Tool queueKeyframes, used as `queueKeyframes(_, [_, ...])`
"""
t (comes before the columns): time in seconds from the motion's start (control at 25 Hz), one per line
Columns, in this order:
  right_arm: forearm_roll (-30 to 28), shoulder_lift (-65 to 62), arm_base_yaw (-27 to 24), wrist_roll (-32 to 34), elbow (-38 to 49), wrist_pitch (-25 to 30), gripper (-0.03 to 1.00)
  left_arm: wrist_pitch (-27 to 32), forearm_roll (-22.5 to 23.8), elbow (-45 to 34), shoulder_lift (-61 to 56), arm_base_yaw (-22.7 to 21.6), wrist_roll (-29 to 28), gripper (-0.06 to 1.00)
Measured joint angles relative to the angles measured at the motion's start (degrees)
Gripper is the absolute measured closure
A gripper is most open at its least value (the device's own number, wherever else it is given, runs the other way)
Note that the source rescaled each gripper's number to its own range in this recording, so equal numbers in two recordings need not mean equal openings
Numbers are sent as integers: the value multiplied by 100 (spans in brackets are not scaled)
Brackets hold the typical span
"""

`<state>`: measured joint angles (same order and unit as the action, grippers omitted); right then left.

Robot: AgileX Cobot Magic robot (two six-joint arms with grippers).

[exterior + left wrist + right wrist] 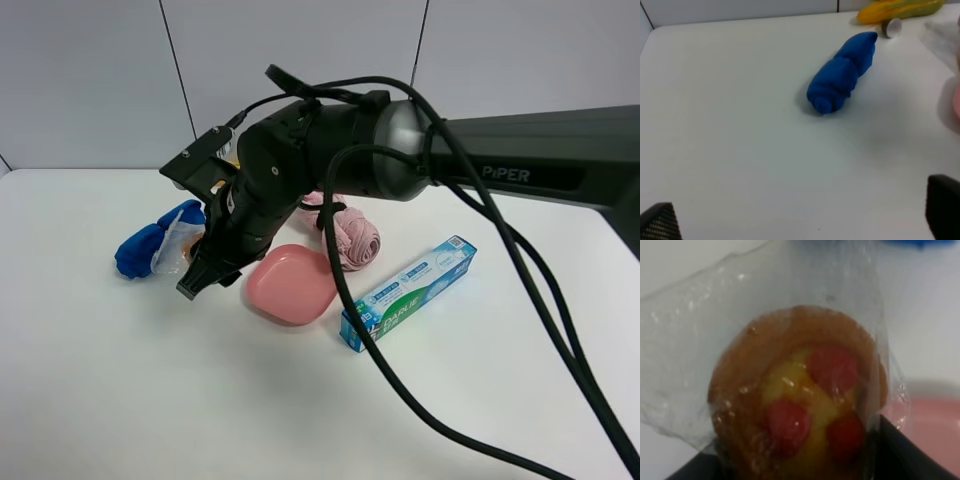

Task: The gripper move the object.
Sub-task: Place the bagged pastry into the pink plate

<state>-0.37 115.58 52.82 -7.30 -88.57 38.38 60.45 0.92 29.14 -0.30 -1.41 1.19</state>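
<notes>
The object, a round golden-brown tart (pixel 800 395) with red spots in a clear plastic bag, fills the right wrist view between the black fingers (pixel 920 460). In the exterior high view the bag (pixel 178 240) shows beside a blue cloth, partly hidden by the arm. My right gripper (pixel 197 278) reaches across to the left side of the table and is shut on the tart, just left of the pink plate (pixel 292 283). My left gripper (pixel 800 220) is open and empty over bare table; its arm is out of the exterior high view.
A rolled blue cloth (pixel 143 250) lies left of the tart; it also shows in the left wrist view (pixel 840 75). A pink cloth (pixel 355 240) and a toothpaste box (pixel 410 290) lie right of the plate. A yellow item (pixel 900 10) and a small cap (pixel 892 27) lie at the back.
</notes>
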Motion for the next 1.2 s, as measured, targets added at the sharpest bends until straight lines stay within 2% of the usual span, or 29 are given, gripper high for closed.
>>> queueKeyframes(0.12, [-740, 81, 0, 676, 0, 220, 97, 0, 0, 0, 0, 0, 0, -6])
queueKeyframes(0.28, [-1239, 83, -82, 1379, 0, 670, 97, 0, 0, 0, 0, 0, 0, -6])
queueKeyframes(0.4, [-1270, 83, -176, 1507, 0, 943, 97, 0, 0, 0, 0, 0, 0, -6])
queueKeyframes(0.84, [-1419, 708, -182, 1988, 0, 877, 97, 0, 0, 0, 0, 0, 0, -6])
queueKeyframes(1.2, [-1454, 989, -693, 2364, 0, 462, 97, 0, 0, 0, 0, 0, 0, -6])
